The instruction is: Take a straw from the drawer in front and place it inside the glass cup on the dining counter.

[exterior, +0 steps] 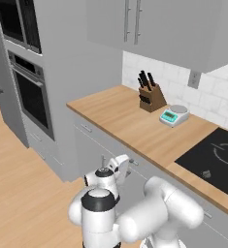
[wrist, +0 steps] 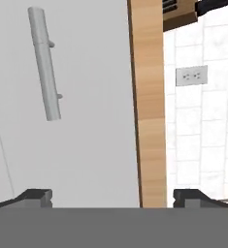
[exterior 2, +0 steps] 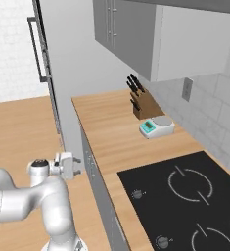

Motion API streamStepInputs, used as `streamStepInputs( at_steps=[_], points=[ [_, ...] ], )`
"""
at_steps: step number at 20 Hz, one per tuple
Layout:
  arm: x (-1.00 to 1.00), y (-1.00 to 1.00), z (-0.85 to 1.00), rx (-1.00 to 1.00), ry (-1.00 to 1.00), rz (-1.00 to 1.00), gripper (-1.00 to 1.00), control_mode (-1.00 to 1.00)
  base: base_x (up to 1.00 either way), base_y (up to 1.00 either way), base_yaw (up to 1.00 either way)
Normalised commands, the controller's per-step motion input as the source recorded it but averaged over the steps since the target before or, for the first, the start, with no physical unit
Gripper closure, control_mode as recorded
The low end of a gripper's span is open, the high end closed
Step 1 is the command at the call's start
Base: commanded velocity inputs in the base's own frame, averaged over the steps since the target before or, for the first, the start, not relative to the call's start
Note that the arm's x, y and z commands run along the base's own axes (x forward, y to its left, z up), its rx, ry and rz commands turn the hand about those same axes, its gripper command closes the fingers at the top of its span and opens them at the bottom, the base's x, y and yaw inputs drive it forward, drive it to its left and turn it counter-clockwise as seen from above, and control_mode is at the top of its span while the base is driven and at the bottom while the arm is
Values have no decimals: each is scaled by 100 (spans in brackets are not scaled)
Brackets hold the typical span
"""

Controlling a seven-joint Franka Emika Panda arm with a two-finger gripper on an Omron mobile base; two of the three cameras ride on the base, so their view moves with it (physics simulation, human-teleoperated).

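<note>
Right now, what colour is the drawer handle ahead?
Silver-grey, on a light grey drawer front; the handle shows best in the hand view.

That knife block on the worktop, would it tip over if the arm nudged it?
Probably not easily. The knife block looks chunky and squat, standing flat on the wooden worktop, so it should slide rather than topple. Its dark handles lean out at the top, so a high push might rock it.

A knife block [exterior: 151,94] stands on the worktop [exterior: 120,118], a scale [exterior: 174,115] just beside it.
</note>
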Motion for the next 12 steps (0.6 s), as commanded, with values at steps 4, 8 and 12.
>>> streamStepInputs(
  at_steps=[4, 8, 12],
  points=[
    [25, -10, -19, 0, -10, 4, -100, -100, 0, 0, 0],
    [36, -3, -17, 1, -8, 7, -100, -100, 0, 0, 0],
    [43, 0, -25, 2, -2, 9, -100, -100, 0, 0, 0]
  ],
)
